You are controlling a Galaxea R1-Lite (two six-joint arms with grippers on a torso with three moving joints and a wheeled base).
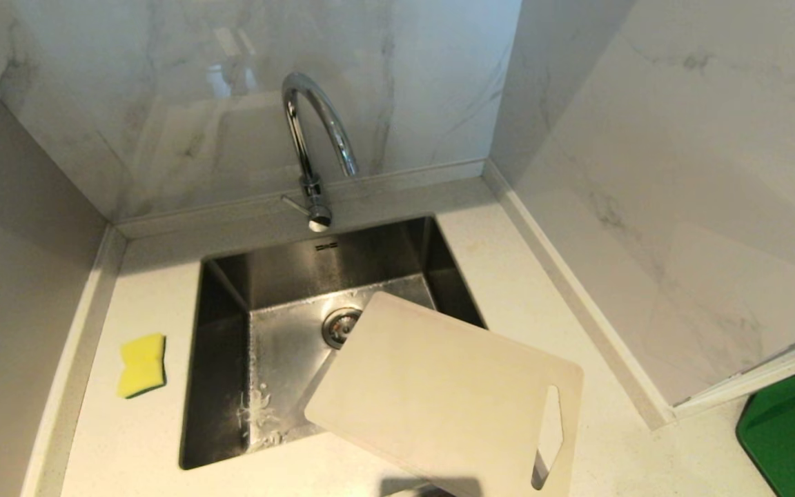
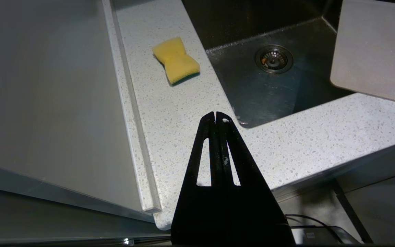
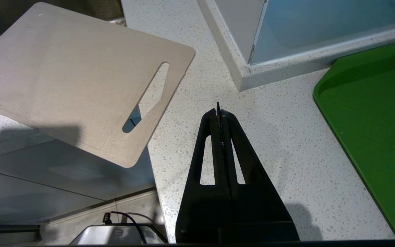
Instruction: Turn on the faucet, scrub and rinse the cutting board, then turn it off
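The chrome faucet (image 1: 315,145) arches over the back of the steel sink (image 1: 225,359), its thin lever at its base; no water runs. The beige cutting board (image 1: 439,393) lies across the sink's front right corner, its slot handle toward the counter's front edge; it also shows in the right wrist view (image 3: 74,79) and the left wrist view (image 2: 375,51). My left gripper (image 2: 215,116) is shut and empty above the counter's front left. My right gripper (image 3: 218,111) is shut and empty over the counter right of the board. Neither arm is in the head view.
A yellow sponge (image 1: 141,364) with a green underside lies on the counter left of the sink, also in the left wrist view (image 2: 176,60). A green tray (image 1: 794,428) sits at the far right. Marble walls close in behind and to the right.
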